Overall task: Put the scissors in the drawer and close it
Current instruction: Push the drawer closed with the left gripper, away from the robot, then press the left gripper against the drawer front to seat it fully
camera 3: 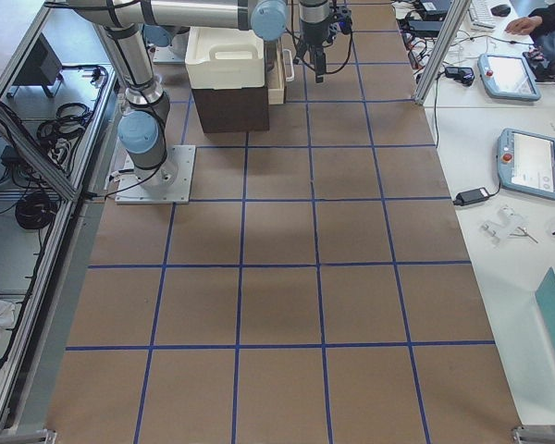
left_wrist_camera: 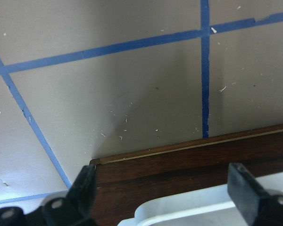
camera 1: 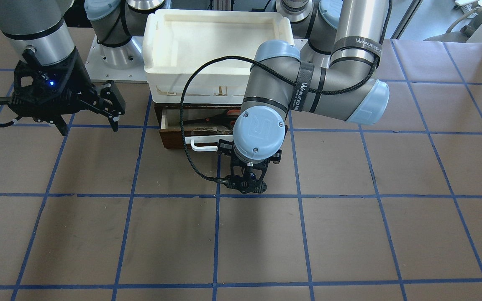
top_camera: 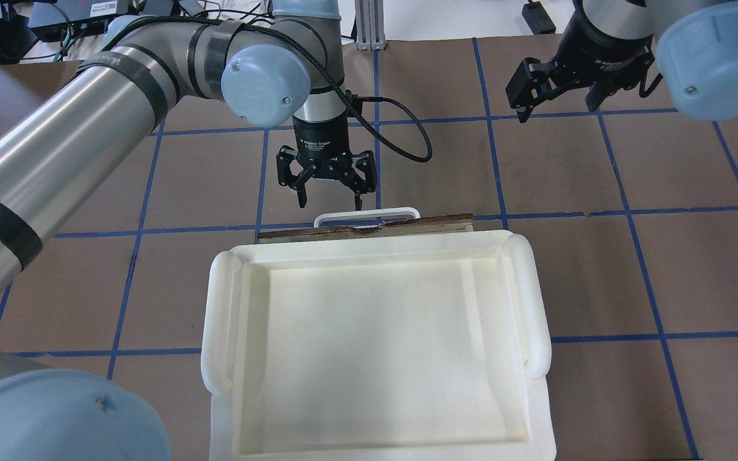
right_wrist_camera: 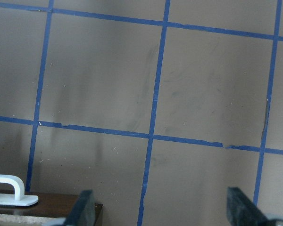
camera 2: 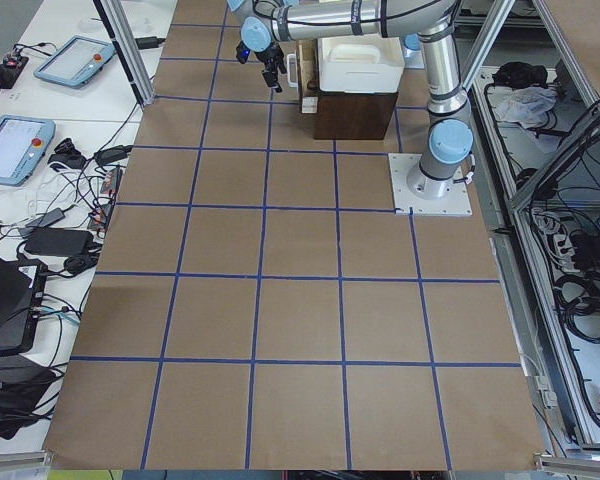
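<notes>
The drawer (camera 1: pixel 173 141) is dark brown with a white bar handle (camera 1: pixel 201 144) and stands pulled partly out under the white tray. The scissors (camera 1: pixel 211 121) lie inside it on the pale wood, their orange-lined loops toward the left arm's wrist. My left gripper (top_camera: pixel 329 203) hangs open just in front of the handle (top_camera: pixel 366 214), with nothing between its fingers (left_wrist_camera: pixel 85 188). The left wrist view shows the drawer front (left_wrist_camera: pixel 179 172) between the open jaws. My right gripper (camera 1: pixel 89 124) is open and empty, off to the side above the table.
A white plastic tray (top_camera: pixel 218 320) sits on top of the dark cabinet (camera 2: pixel 355 115) that houses the drawer. Brown paper with a blue tape grid covers the table. Tablets and cables lie on side benches (camera 2: pixel 20 150). A person's arm (camera 3: pixel 536 20) shows at the far right bench.
</notes>
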Controlling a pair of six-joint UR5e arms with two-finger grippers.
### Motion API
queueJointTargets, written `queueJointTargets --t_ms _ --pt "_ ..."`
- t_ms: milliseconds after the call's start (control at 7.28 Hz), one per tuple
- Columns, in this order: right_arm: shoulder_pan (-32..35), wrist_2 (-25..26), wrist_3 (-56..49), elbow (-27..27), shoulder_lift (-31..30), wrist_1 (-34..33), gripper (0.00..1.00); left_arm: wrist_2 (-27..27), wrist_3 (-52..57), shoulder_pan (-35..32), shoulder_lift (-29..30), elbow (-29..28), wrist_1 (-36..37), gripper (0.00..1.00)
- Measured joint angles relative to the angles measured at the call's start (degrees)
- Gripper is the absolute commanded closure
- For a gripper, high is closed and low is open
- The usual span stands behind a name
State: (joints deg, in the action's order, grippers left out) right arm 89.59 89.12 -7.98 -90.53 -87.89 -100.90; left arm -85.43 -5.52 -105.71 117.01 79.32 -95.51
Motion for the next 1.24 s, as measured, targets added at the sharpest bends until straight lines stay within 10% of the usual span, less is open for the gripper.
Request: queueJointTargets --t_ms 1236 --pt "-0.02 0.0 -0.02 0.0 0.0 0.0 0.0 0.58 -1.04 0.3 0.99 0.22 5.18 0.0"
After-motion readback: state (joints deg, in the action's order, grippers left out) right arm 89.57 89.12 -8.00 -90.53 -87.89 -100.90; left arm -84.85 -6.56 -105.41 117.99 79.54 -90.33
